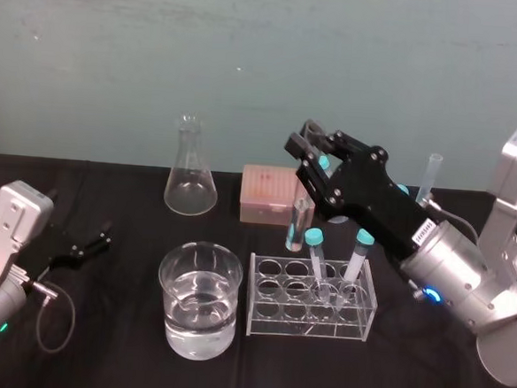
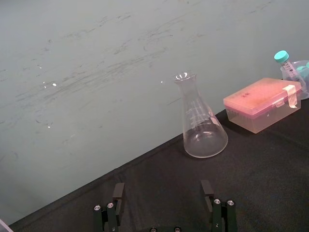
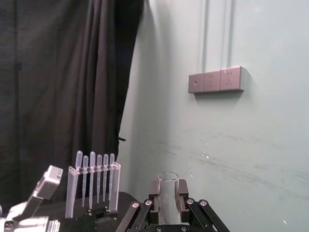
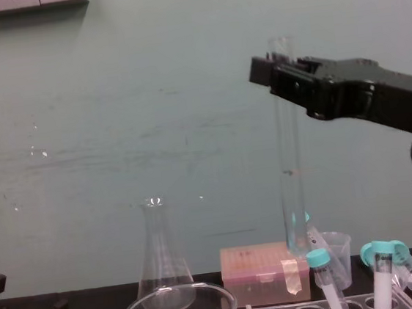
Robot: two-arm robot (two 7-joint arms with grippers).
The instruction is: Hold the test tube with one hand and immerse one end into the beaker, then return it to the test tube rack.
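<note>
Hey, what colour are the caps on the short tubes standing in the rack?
Teal caps; the head view shows them best.

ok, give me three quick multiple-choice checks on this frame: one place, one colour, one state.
1. The test tube is: A in the rack; B held upright in the right gripper, in the air; C lying on the cloth.
2. The box is: A blue; B green; C pink.
3. The beaker is: A holding clear liquid; B empty; C tipped over.
B, the gripper clamps its upper part; C, pink lid and sides; A, liquid level shows through the glass.
</note>
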